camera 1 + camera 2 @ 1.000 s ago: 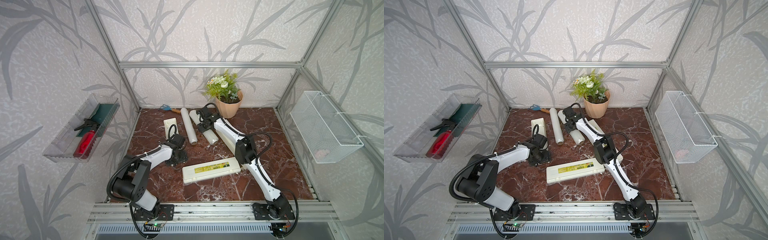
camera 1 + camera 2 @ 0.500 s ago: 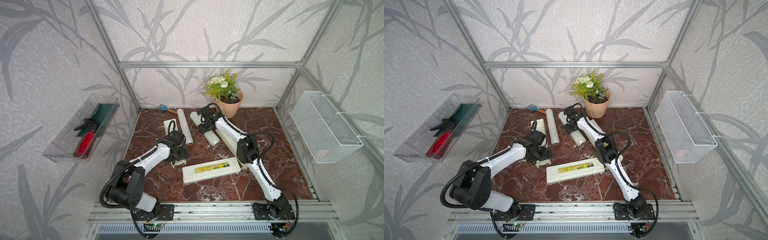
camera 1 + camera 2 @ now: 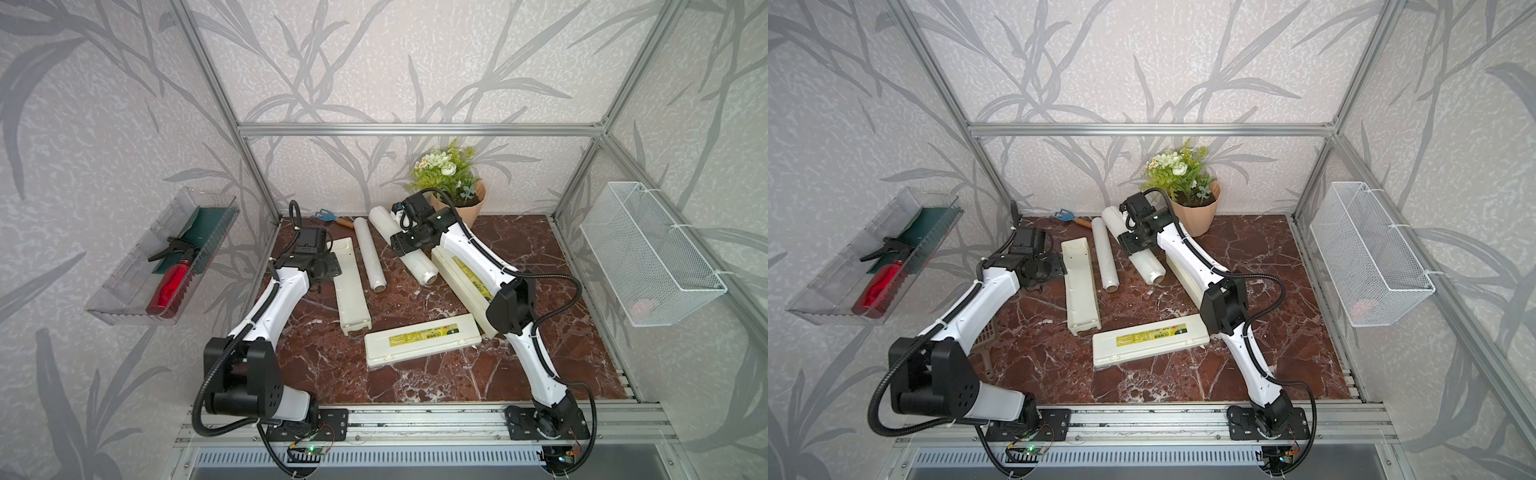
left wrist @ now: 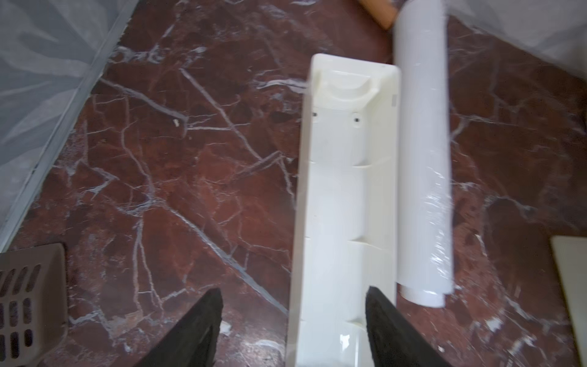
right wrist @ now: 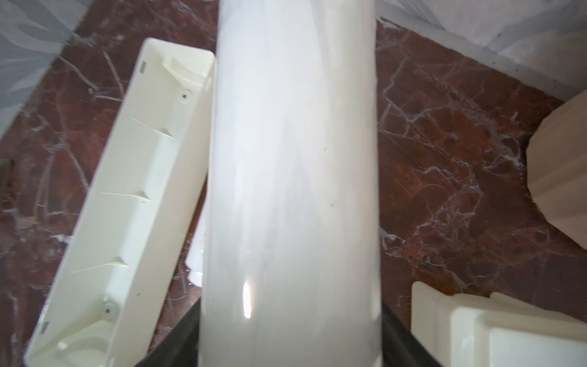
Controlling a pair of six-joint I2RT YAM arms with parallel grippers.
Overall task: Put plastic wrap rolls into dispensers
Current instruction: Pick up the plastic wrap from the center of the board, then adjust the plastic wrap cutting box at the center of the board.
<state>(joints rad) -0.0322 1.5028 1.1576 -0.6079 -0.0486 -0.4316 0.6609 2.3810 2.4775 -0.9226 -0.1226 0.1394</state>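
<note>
The right end effector [image 5: 290, 314] grips the thick roll [image 5: 292, 159], the left end effector [image 4: 293, 289] hangs released over the open box [image 4: 343, 190] with the thin roll [image 4: 422, 159] just beside it on the red marble bench [image 3: 415, 386] inside leaf-patterned walls [image 3: 374, 62].

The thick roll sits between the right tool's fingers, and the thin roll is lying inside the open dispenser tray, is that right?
Not quite. The left wrist view shows the thin roll lying on the table beside the open dispenser tray; the tray is empty. The thick roll does sit between the fingers of the right tool.
</note>
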